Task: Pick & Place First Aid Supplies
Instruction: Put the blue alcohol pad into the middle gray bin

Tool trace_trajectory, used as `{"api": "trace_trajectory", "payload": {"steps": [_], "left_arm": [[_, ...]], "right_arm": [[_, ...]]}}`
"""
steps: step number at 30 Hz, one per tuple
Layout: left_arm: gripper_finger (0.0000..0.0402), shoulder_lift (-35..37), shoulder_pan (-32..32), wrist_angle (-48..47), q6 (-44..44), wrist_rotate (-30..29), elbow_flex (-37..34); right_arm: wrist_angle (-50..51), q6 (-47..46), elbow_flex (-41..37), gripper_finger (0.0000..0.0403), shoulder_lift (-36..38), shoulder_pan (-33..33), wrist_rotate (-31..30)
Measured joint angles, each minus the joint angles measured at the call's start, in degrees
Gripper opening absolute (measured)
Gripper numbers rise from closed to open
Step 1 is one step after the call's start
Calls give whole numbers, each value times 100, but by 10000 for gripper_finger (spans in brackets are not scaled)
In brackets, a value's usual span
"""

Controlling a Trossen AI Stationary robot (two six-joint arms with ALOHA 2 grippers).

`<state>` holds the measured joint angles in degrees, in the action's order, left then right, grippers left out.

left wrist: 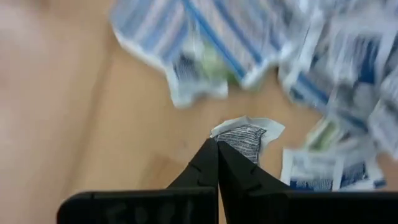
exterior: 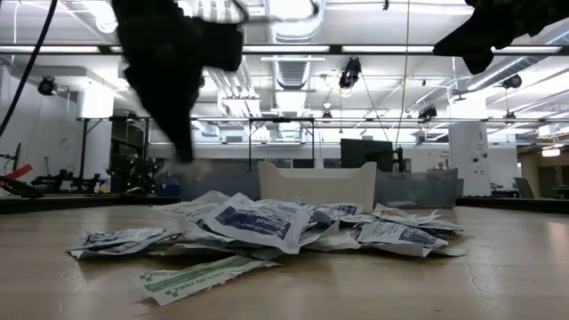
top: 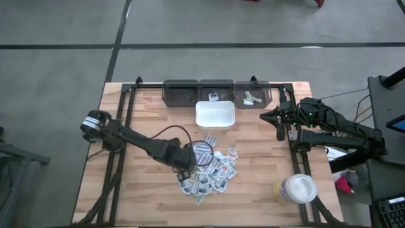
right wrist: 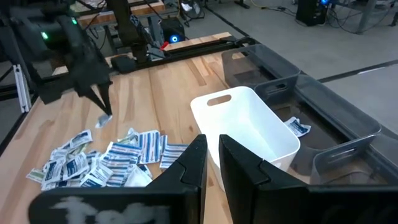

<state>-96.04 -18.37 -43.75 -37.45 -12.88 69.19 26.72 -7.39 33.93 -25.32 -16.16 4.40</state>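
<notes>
The first aid supplies (top: 212, 168) lie in a loose heap of small flat packets on the wooden table, also seen in the low view (exterior: 267, 227). My left gripper (top: 184, 172) hangs over the heap's left side, shut on one small packet (left wrist: 247, 134) with dark striped print. From the right wrist view this packet (right wrist: 102, 119) dangles under the left gripper (right wrist: 104, 109). My right gripper (right wrist: 211, 158) waits raised at the table's far right (top: 280, 120), its fingers a narrow gap apart and holding nothing. My left gripper pinches the small packet by one edge (left wrist: 231, 135) between its two fingertips. The fingers come from above, slanting down. Most of the packet sticks out past the tips, and it hangs clear of the table and the heap.
A white tray (top: 215, 116) stands behind the heap. Three dark bins (top: 216, 92) line the far edge, and two of them hold a packet or so. A round white-lidded jar (top: 296, 189) stands at the near right. Bare wood lies to the heap's left and near side.
</notes>
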Motion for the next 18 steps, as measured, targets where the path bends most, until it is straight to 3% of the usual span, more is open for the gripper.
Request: {"api": "trace_trajectory", "payload": {"steps": [10,18], "left_arm": [[0,612,174,167,1518,-2870,768],[0,865,1081,1566,3250,-3174,852]], "right_arm": [[-3,4,-21,38,-2,2,-2],[-3,6,-78,38,-2,2,-4]]}}
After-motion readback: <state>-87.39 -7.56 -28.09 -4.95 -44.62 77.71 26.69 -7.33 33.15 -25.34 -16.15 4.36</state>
